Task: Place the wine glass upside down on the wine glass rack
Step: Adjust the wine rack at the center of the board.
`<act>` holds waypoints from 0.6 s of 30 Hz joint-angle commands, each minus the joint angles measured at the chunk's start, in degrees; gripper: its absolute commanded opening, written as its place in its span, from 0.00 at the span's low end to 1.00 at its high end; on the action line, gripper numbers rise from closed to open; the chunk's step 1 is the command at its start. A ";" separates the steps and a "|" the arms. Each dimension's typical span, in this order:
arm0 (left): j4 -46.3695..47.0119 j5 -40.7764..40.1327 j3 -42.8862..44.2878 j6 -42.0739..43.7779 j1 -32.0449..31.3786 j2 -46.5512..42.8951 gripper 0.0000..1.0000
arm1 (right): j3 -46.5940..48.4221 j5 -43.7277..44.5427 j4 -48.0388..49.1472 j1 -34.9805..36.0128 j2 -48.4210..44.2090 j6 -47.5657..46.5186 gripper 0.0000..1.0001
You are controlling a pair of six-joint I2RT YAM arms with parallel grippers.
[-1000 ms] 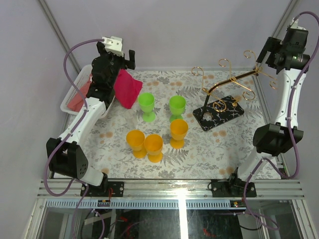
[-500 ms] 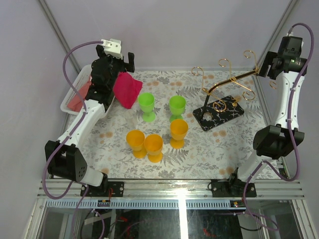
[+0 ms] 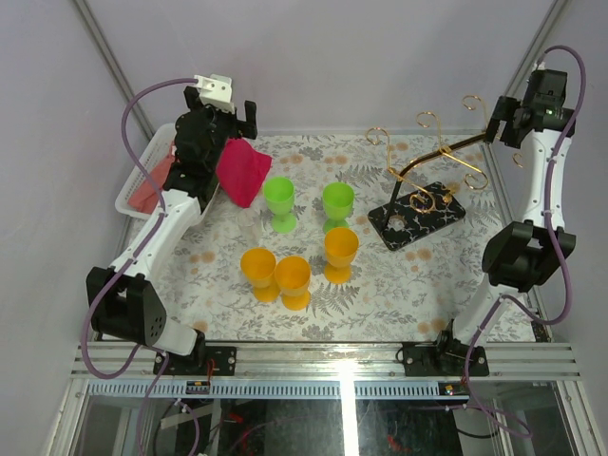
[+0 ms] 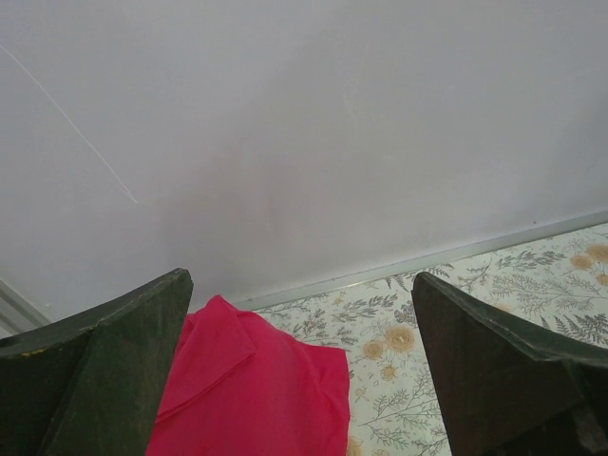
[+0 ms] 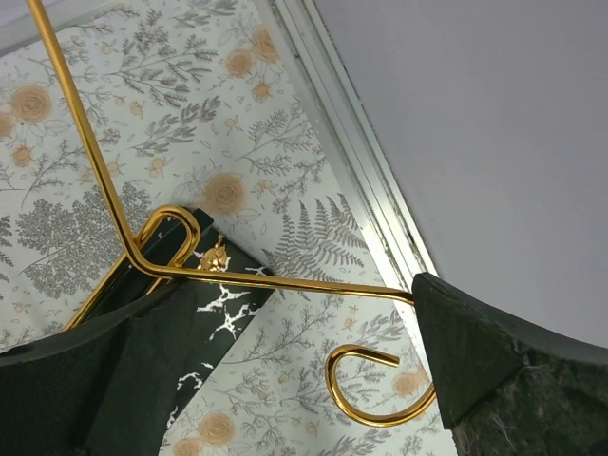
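Pre-grasp step. Right gripper (image 3: 502,122) wide, straddling arm of wine glass rack (image 3: 429,161) (far-right corner of worktop (image 3: 380,285)). Left gripper (image 4: 300,285) wide over red cloth (image 4: 252,399). Green wine glass (image 3: 337,201) upright mid-worktop, unheld; next needs stem grasp, inversion.

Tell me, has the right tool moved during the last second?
Yes. In the top view the right tool moved down to the wine glass rack's arms.

Top external looks down over the whole table (image 3: 380,285). Left wrist sights between its fingers (image 4: 114,370) at the wall (image 4: 304,142). Right wrist looks closely down onto the wine glass rack (image 5: 218,309), shared overhead.
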 commanded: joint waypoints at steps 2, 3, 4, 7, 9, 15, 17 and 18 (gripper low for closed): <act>0.75 -0.92 0.64 0.03 0.34 0.68 1.00 | 4.41 -9.02 6.85 1.12 4.14 2.46 0.99; 0.82 -0.99 0.70 0.05 0.33 0.76 1.00 | 4.90 -9.82 7.37 1.15 5.03 2.50 0.99; 0.88 -0.93 0.74 0.00 0.29 0.88 1.00 | 5.57 -10.50 7.83 1.29 5.75 2.57 1.00; 0.73 -0.93 1.25 0.24 0.32 1.44 1.00 | 7.74 -12.92 9.38 1.48 7.71 2.59 0.99; 0.73 -1.00 1.43 0.55 0.32 1.81 1.00 | 10.76 -14.42 9.69 1.82 9.38 2.54 1.00; 0.06 -1.21 2.05 1.47 0.34 2.15 1.00 | 13.38 -11.53 5.94 2.18 10.71 1.20 1.00; 0.26 -1.40 2.03 1.55 0.34 2.18 1.00 | 9.79 -10.46 7.16 2.24 8.70 0.77 1.00; 0.32 -1.37 2.08 1.62 0.31 2.21 1.00 | 8.29 -10.12 7.76 2.24 7.71 0.64 1.00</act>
